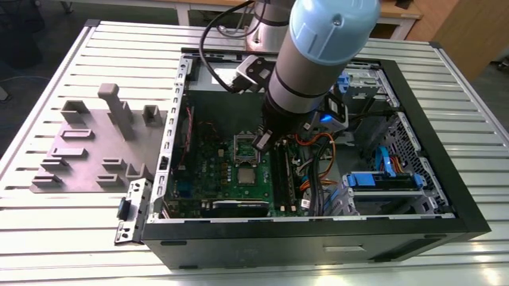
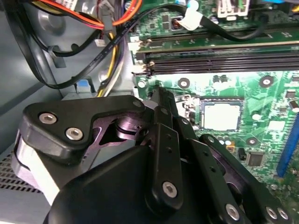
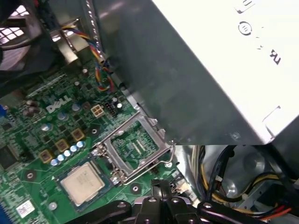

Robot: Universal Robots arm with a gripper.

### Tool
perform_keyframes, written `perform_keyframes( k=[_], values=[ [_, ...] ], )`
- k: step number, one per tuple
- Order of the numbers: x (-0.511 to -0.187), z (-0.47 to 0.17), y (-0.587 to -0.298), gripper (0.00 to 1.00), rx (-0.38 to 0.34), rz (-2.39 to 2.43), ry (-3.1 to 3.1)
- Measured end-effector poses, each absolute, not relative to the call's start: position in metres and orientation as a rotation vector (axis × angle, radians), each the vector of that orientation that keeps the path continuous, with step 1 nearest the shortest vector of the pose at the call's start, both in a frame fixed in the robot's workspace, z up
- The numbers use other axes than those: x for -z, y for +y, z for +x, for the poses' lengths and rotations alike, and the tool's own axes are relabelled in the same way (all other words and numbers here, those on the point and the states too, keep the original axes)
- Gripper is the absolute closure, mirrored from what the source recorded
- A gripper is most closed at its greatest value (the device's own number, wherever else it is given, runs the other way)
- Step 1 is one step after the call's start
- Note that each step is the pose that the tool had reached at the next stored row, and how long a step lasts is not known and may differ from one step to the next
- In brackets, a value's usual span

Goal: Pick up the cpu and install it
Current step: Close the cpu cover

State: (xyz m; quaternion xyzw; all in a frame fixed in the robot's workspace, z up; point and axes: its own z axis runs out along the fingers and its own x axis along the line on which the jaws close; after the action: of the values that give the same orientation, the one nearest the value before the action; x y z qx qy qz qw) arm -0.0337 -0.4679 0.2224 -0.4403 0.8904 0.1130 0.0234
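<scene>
Cpu (image 3: 85, 183) lay flat on the green motherboard (image 3: 42, 140), silver top up, seated in a dark square surround just beside the open socket frame (image 3: 133, 148). That frame stood tilted up on its hinge, green circuitry visible through its opening. In the exterior view the chip (image 1: 247, 176) sat near the middle of the board inside the open computer case (image 1: 413, 119), with the frame (image 1: 245, 150) next to it on the far side. The second wrist view showed the same pale square (image 2: 221, 115) below the long black memory slots (image 2: 219, 65).

The arm (image 1: 314, 65) reached down into the case, and its end effector (image 1: 263, 142) hung over the socket frame, close to the chip but not touching it. In the second wrist view the black fingers (image 2: 164, 105) appeared pressed together with nothing between them, so it looked clenched and empty. Bundled cables (image 2: 105, 42) in black, yellow and orange ran past the board's edge. Outside the case, a grey slotted fixture plate (image 1: 95, 149) rested on the ribbed metal tabletop (image 1: 71, 238) at the exterior view's left.
</scene>
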Motion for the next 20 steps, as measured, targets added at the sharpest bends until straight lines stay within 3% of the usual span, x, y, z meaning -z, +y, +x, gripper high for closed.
perform_keyframes(
  k=[20],
  values=[
    [-0.204,-0.031,-0.453,0.89,-0.418,-1.351,2.727]
  ],
)
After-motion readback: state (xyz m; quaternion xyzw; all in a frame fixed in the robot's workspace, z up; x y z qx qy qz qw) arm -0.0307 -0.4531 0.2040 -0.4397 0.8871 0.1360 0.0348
